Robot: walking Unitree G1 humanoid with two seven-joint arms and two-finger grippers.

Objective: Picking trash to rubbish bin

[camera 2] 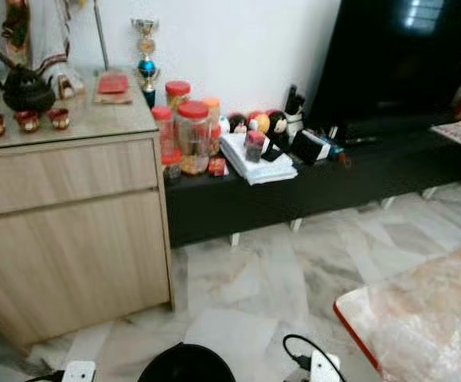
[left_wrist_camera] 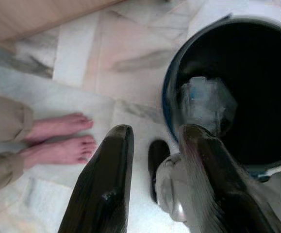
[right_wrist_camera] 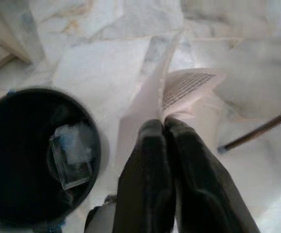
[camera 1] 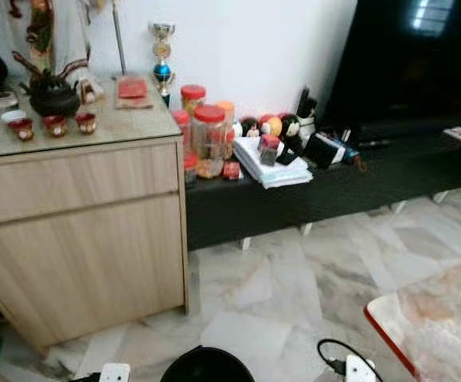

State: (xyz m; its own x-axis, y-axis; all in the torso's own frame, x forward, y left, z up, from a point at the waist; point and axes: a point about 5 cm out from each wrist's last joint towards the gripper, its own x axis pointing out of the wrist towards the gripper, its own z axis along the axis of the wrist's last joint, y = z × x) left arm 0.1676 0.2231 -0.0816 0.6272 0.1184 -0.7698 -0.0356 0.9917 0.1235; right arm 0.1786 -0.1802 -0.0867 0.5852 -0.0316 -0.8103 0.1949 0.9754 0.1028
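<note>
A round black rubbish bin (right_wrist_camera: 14, 160) stands on the marble floor just in front of me, its top edge at the bottom of the left eye view (camera 1: 206, 364). Inside it lies a clear plastic wrapper (right_wrist_camera: 72, 155). My right gripper (right_wrist_camera: 163, 124) is shut on a white printed sheet of paper (right_wrist_camera: 184, 87), held above the floor just beside the bin's rim. My left gripper (left_wrist_camera: 157, 133) is open and holds nothing; it hangs over the floor at the other side of the bin (left_wrist_camera: 172, 87), where the same wrapper (left_wrist_camera: 206, 102) can be seen.
A person's bare feet (left_wrist_camera: 57, 141) stand on the floor close to my left gripper. Ahead are a wooden cabinet (camera 1: 79, 239) and a low black bench (camera 1: 334, 187) crowded with jars (camera 1: 209, 135). A red-edged table (camera 1: 437, 318) is at the right, and the black cable (camera 1: 330, 350) in view is part of my right arm.
</note>
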